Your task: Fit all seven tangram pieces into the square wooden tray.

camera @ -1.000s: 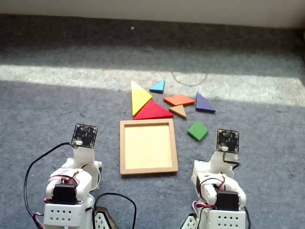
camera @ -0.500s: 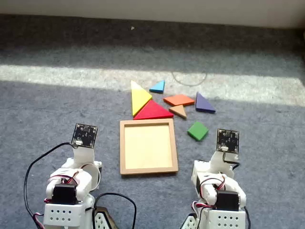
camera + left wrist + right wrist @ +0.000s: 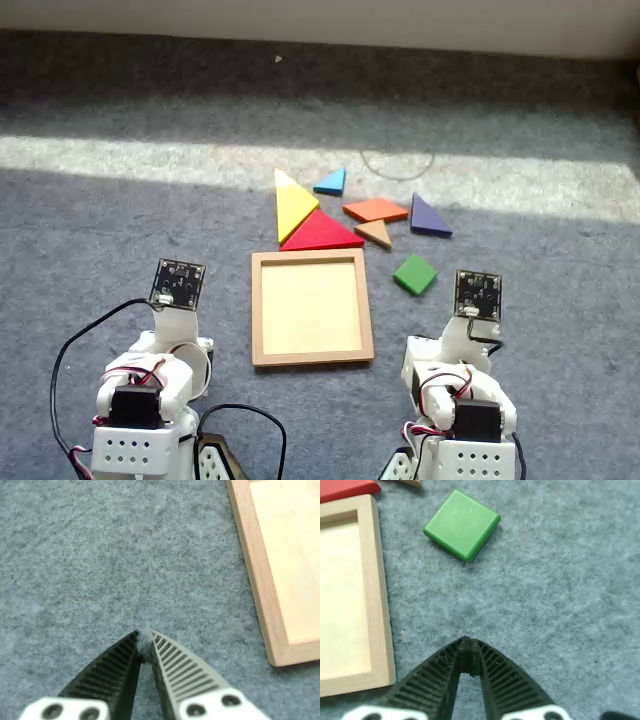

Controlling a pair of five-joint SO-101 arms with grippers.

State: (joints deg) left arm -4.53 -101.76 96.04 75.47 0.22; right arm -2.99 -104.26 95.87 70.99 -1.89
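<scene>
- Left jaws are pressed together, tips low over bare grey surface [image 3: 120,230], nothing between them.
- Right jaws are the same: tips touching, carrying nothing, parked over the surface just beside the tray's right rim.
- The square wooden tray [image 3: 311,257] lies between the two arms toward the near edge of the surface, and it's empty. No piece is in yet.
- Closest to the right jaws is the green square [image 3: 461,524], off the tray's far right corner and turned like a diamond.
- Toward the far edge, the red triangle [image 3: 320,233] sits right against the tray's far rim, with the yellow triangle [image 3: 293,205] touching it.
- Beyond those are the blue triangle [image 3: 331,183], orange parallelogram [image 3: 376,209], tan triangle [image 3: 375,233] and purple triangle [image 3: 428,217], clustered but mostly apart.
- My read: this is the opening pick, and the green square looks the natural first reach for the right arm.
- To do it well, spread the jaws wide before descending and turn the wrist so they close on two parallel sides, not on corners.
- Lift the piece clear over the rim and set it flat into a corner, leaving room for the two big triangles.
</scene>
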